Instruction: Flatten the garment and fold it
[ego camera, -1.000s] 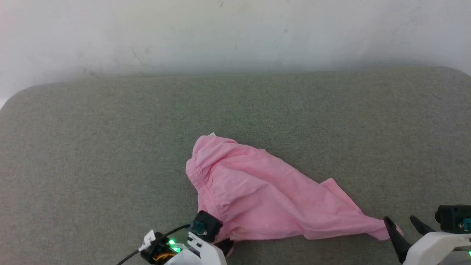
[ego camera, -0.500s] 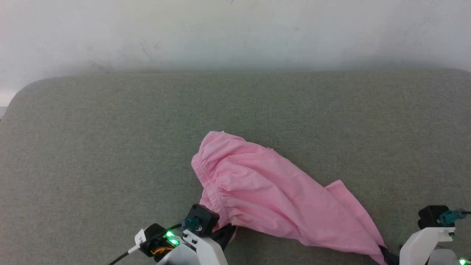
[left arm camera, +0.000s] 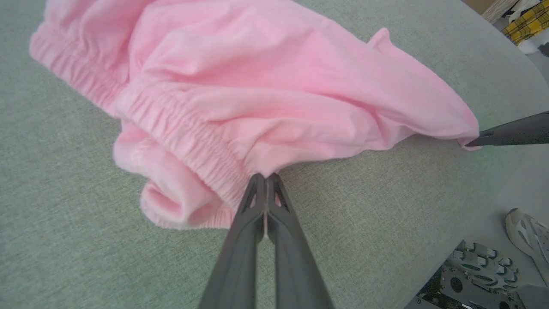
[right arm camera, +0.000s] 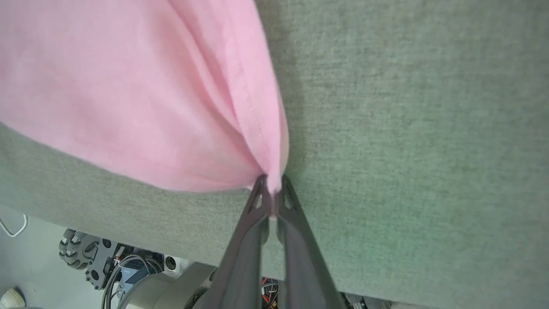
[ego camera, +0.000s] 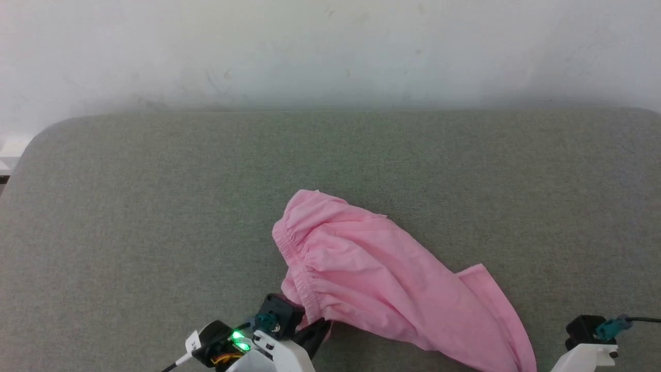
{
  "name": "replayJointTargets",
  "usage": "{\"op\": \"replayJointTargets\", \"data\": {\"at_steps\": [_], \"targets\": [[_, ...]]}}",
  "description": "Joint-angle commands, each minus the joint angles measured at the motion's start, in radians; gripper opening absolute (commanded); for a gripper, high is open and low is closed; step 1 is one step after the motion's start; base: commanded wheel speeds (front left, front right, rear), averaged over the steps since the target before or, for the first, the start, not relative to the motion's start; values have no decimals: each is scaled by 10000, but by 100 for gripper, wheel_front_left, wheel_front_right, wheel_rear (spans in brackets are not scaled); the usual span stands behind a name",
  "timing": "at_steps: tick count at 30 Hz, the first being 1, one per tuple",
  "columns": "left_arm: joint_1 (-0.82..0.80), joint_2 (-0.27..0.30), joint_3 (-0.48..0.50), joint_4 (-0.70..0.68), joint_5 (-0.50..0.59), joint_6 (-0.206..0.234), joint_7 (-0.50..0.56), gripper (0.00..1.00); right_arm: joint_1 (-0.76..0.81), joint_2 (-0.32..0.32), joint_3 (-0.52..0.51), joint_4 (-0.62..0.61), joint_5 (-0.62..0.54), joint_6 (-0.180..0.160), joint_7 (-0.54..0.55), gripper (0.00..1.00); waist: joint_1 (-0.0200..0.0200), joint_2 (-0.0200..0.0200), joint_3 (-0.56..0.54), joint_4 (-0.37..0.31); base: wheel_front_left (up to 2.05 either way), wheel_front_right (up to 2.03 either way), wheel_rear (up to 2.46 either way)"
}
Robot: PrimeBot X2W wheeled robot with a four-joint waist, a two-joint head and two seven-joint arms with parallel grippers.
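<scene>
While the garment (ego camera: 382, 268) lies crumpled at the near middle of the grey-green surface (ego camera: 155, 206), we hold it at both ends. At the near left, our left tool (left arm camera: 266, 176) is pressed together on the gathered waistband (left arm camera: 180, 128), which bunches and curls just beside the pinch. From there the pink cloth runs rightward and nearer, its long axis slanting from far left to near right, slack and puckered in between. At the near right end, our right tool (right arm camera: 271, 182) is clamped on the stitched hem corner (right arm camera: 257, 124), close to the surface's near edge. We judge that the next move is to draw the two tools apart along that slant; a pale shoe (left arm camera: 527, 231) sits on the floor (left arm camera: 493, 197) past the edge, out of the way.
</scene>
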Motion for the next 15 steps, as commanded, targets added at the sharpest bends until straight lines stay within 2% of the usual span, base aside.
{"op": "replayJointTargets", "data": {"at_steps": [1, 9, 15], "targets": [[38, 59, 35, -48, 37, 6, -190, 0, 395, 307, 215, -49, 167, 63, 63, 0, 0, 0, -175, -88, 0, 0, 0], [-330, 490, 739, -1149, 317, 209, -1262, 0, -560, -183, -418, -2932, 50, 63, -1388, 0, 0, 0, -489, -95, 0, 0, 0], [-1665, 797, 1638, -2189, 446, 105, -1896, 0, -2172, -619, -768, -4218, -437, 63, -2112, 0, 0, 0, -224, 75, 0, 0, 0]]}}
